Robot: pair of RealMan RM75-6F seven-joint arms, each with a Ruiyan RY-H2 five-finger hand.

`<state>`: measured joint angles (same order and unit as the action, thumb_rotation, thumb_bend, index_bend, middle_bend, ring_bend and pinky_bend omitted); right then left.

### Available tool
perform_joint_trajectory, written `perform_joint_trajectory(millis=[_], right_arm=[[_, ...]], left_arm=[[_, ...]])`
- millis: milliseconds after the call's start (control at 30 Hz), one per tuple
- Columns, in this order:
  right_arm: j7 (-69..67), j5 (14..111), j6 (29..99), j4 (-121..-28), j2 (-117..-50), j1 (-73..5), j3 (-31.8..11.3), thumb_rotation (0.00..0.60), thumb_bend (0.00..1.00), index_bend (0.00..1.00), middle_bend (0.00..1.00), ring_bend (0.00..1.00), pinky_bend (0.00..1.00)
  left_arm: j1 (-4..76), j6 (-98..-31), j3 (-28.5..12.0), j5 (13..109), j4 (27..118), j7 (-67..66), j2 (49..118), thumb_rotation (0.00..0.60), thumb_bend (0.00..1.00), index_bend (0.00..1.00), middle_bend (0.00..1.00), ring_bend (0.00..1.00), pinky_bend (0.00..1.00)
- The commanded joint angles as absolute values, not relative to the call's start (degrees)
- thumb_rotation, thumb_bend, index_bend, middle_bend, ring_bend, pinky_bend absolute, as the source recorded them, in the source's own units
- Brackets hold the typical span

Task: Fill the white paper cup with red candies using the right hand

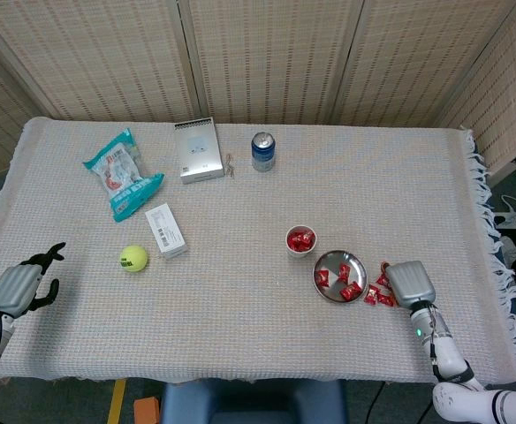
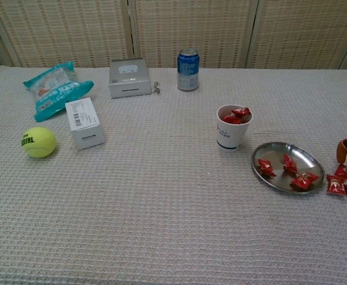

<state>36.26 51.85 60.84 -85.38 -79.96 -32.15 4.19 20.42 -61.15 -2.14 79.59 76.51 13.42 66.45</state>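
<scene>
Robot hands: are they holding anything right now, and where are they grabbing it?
The left hand holds nothing; its fingers are apart. The right hand sits over loose candies beside the plate; whether it grips one cannot be told.

woven screen panels point(image 1: 267, 57) behind table point(image 1: 240, 291)

right hand point(image 1: 411, 283): grey shell back, orange fingertip, green LED on silver-white wrist, lower right. left hand point(image 1: 15, 289): grey shell, black fingers, lower left.
</scene>
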Motion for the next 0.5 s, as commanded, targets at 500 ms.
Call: perform_joint_trajectory(millis=[500], right_arm=[[34.62,53.93,59.54,-82.42,-81.90,-30.81,1.92,0.600,0.24,0.53,0.84,0.84,1.00]], left_arm=[[20.40,-61.27,-2.09,79.89,76.36,14.08,66.31,0.600,0.61,0.00,0.21,0.18,0.32]])
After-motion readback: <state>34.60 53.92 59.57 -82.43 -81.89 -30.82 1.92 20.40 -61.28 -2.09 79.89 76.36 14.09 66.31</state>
